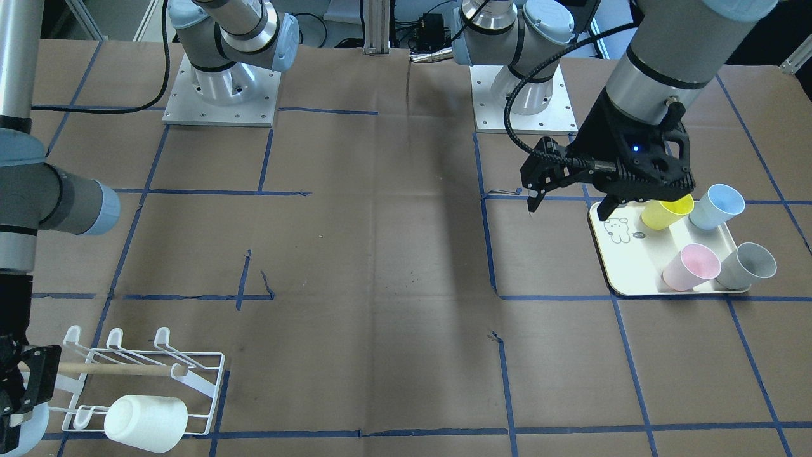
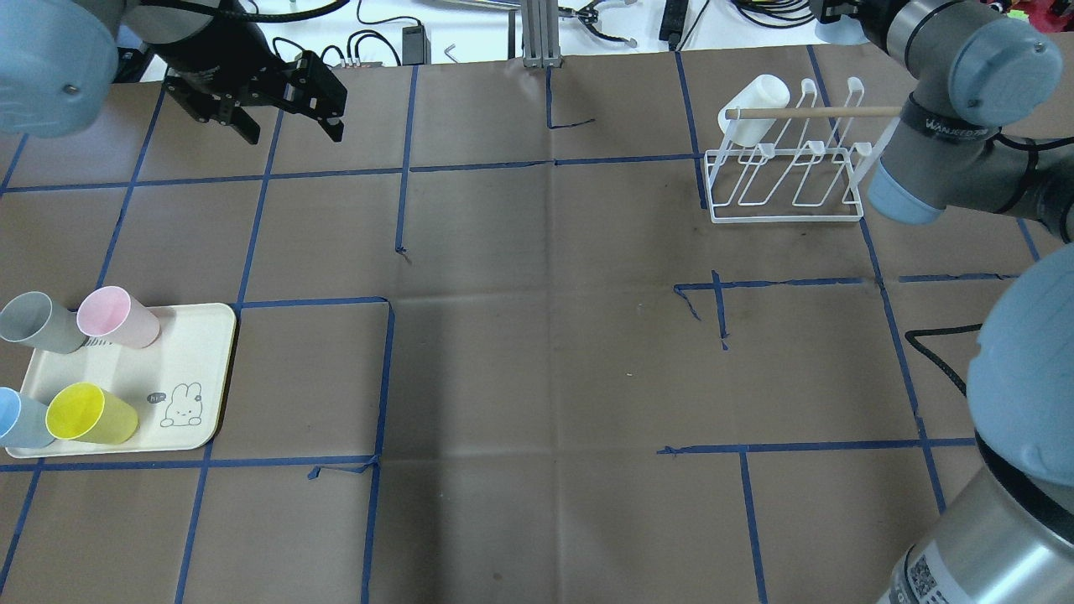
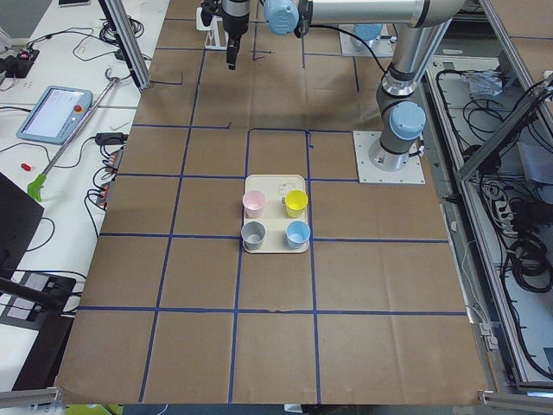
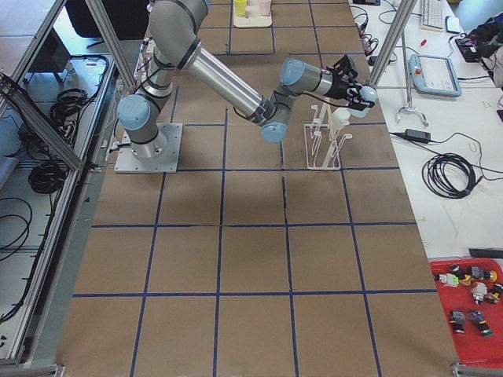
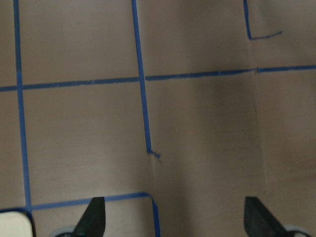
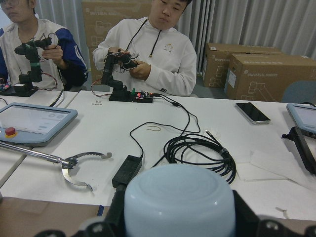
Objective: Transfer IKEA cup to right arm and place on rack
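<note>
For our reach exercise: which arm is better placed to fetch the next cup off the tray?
Left. The left gripper, jaws open, hovers beside the tray of cups; the right gripper sits far off at the rack.

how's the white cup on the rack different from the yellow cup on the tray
Colour: the white cup is white, the yellow cup yellow. Place and pose: the white cup hangs tilted on the rack, alone; the yellow cup stands upright, mouth up, on the tray beside a blue cup. Both are plain and handleless.
</note>
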